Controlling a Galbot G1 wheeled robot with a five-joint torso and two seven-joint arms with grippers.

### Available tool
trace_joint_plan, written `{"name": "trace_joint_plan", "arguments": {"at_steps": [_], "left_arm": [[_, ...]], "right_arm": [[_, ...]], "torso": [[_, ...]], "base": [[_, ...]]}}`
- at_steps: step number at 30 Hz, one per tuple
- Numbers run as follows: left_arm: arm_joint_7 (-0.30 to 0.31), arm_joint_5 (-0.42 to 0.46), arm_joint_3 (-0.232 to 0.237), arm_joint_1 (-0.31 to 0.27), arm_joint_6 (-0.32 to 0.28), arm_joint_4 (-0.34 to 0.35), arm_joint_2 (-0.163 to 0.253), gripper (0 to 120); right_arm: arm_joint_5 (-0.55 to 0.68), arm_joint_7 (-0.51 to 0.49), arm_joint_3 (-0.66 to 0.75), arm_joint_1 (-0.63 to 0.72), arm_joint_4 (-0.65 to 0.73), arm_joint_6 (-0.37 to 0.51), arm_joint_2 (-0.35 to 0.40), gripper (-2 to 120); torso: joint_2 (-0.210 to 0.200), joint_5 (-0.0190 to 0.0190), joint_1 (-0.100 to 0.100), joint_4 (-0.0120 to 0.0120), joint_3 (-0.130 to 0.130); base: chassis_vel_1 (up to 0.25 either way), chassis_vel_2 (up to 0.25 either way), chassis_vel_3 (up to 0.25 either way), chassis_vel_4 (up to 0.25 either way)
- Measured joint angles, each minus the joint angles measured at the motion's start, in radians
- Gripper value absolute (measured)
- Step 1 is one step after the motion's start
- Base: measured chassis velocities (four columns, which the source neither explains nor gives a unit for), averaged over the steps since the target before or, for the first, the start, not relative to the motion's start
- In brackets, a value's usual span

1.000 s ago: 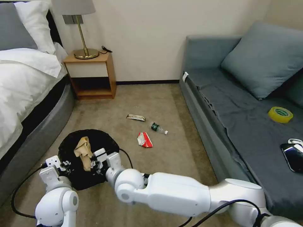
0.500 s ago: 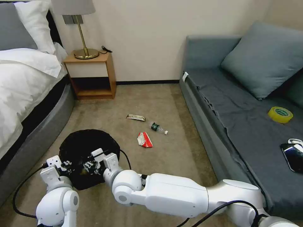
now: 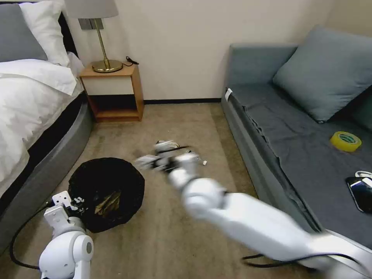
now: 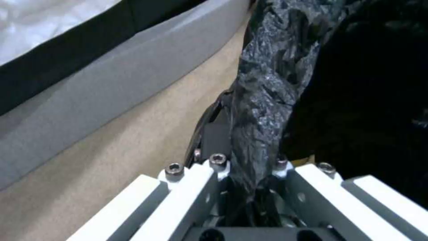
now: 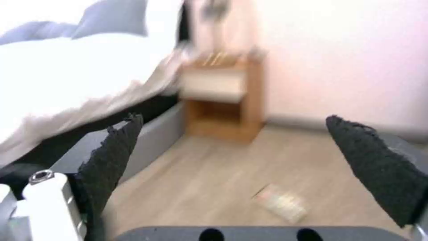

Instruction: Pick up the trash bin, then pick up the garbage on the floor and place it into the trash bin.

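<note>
The trash bin, lined with a black bag, hangs low at the left. My left gripper is shut on its near rim. A piece of garbage, crumpled brown paper, lies inside it. My right gripper is open and empty above the carpet, in mid-swing beside the bin. The silvery snack wrapper lies just beyond it. The bottle's white cap peeks out past the right arm. That arm hides the red-and-white packet.
A bed runs along the left. A nightstand with a lamp stands at the back wall. The grey sofa on the right holds a yellow tape roll and a phone. Open carpet lies between them.
My right gripper let the brown paper go into the bin, came out and swung forward and right towards the litter on the floor. My left gripper kept its hold on the rim.
</note>
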State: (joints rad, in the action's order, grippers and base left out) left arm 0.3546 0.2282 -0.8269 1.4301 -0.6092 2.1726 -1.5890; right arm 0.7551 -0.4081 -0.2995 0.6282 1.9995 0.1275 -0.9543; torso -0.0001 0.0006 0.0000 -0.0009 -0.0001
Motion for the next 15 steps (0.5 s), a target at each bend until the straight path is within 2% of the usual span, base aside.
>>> {"name": "trace_joint_plan", "arguments": {"at_steps": [1,2,3,6,7,10,11,15], "left_arm": [[-0.002,-0.007,-0.001,0.002,0.005,0.006,-0.003,1],[-0.002,-0.013,-0.004,0.005,0.009,0.009,-0.005,1],[-0.002,-0.013,-0.004,0.005,0.009,0.009,-0.005,1],[-0.005,-0.027,-0.016,0.014,0.020,0.019,-0.012,1],[-0.005,-0.027,-0.016,0.014,0.020,0.019,-0.012,1],[-0.005,-0.033,-0.018,0.014,0.022,0.021,-0.016,1],[-0.005,-0.033,-0.018,0.014,0.022,0.021,-0.016,1],[-0.006,-0.035,-0.023,0.016,0.026,0.019,-0.018,1]], "right_arm": [[-0.083,0.021,0.141,0.125,0.071,-0.016,0.038,100],[-0.118,0.021,0.198,0.187,0.105,-0.016,0.046,100],[-0.118,0.021,0.198,0.187,0.105,-0.016,0.046,100],[-0.233,-0.008,0.361,0.378,0.199,-0.008,0.031,100],[-0.233,-0.008,0.361,0.378,0.199,-0.008,0.031,100],[-0.340,-0.020,0.462,0.569,0.267,-0.002,-0.022,100],[-0.340,-0.020,0.462,0.569,0.267,-0.002,-0.022,100],[-0.448,-0.015,0.475,0.726,0.288,-0.029,-0.115,100]], "torso": [[0.000,0.0001,0.000,0.0002,0.000],[0.000,-0.0001,0.000,0.0005,0.000],[0.000,-0.0001,0.000,0.0005,0.000],[0.000,-0.0003,0.000,0.0009,0.000],[0.000,-0.0003,0.000,0.0009,0.000],[0.000,-0.0005,0.000,0.0007,0.000],[0.000,-0.0005,0.000,0.0007,0.000],[0.000,-0.0006,0.000,0.0007,0.000]], "base": [[0.000,0.000,0.000,0.000],[0.000,0.000,0.000,0.000],[0.000,0.000,0.000,0.000],[0.000,0.000,0.000,0.000],[0.000,0.000,0.000,0.000],[0.000,0.000,0.000,0.000],[0.000,0.000,0.000,0.000],[0.000,0.000,0.000,0.000]]}}
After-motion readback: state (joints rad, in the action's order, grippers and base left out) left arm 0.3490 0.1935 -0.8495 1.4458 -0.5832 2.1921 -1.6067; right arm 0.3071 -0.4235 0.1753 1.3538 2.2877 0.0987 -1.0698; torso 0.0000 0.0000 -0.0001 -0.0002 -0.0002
